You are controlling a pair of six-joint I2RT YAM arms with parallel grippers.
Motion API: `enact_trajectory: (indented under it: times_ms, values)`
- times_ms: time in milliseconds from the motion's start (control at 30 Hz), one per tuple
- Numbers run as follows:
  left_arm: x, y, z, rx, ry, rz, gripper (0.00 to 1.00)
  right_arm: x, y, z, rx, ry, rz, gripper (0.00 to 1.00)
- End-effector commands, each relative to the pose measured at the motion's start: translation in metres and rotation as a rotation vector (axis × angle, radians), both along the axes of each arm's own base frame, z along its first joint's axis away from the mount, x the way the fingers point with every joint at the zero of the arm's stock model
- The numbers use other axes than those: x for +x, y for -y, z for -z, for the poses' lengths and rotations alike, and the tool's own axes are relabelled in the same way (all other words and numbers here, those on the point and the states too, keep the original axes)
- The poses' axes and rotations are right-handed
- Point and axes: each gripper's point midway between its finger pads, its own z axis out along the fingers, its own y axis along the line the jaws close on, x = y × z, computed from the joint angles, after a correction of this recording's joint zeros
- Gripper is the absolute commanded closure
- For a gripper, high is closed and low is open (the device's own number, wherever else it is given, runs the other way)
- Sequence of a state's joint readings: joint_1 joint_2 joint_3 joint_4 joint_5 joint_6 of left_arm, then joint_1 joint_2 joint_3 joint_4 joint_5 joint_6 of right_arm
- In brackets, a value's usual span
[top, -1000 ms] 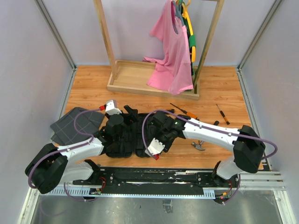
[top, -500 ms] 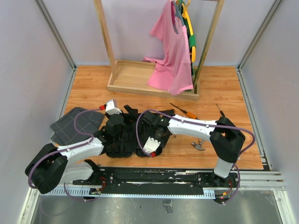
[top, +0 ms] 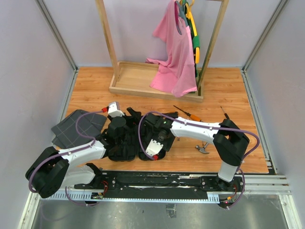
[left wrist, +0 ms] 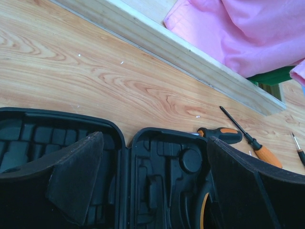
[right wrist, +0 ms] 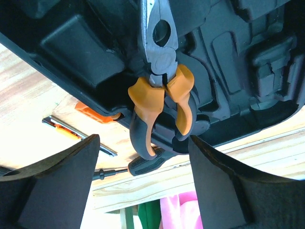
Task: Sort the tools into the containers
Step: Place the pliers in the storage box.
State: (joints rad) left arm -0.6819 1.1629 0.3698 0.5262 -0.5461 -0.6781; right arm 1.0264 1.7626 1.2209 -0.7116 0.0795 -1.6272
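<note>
The right gripper (right wrist: 143,140) is hovering with its fingers spread wide on either side of the pliers (right wrist: 158,67), gripping nothing. The pliers are lying on the moulded inside of the open tool case (right wrist: 81,52), upper middle of the right wrist view. The left gripper (left wrist: 153,143) is also gaping wide and empty above the case, low in its frame. A screwdriver (left wrist: 259,152) is lying on the wooden table (left wrist: 71,62) at right.

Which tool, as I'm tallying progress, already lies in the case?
The pliers, resting in the black tool case; screwdrivers and hammer lie outside on the table.
</note>
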Motion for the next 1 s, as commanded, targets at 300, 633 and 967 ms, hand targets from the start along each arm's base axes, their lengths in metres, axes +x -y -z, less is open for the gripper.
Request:
enact_trajectory:
  times_ms: [300, 633, 967]
  values:
    - [0.007, 0.000, -0.016, -0.034, 0.038, -0.015, 0.07, -0.018, -0.006, -0.023, 0.161, -0.047, 0.099, 0.23]
    - [0.007, 0.001, -0.017, -0.034, 0.040, -0.010, 0.07, -0.049, -0.036, -0.067, 0.905, -0.211, 0.410, 0.18]
    - [0.007, 0.001, -0.018, -0.035, 0.039, -0.009, 0.07, -0.049, -0.027, -0.108, 1.503, -0.472, 0.853, 0.17]
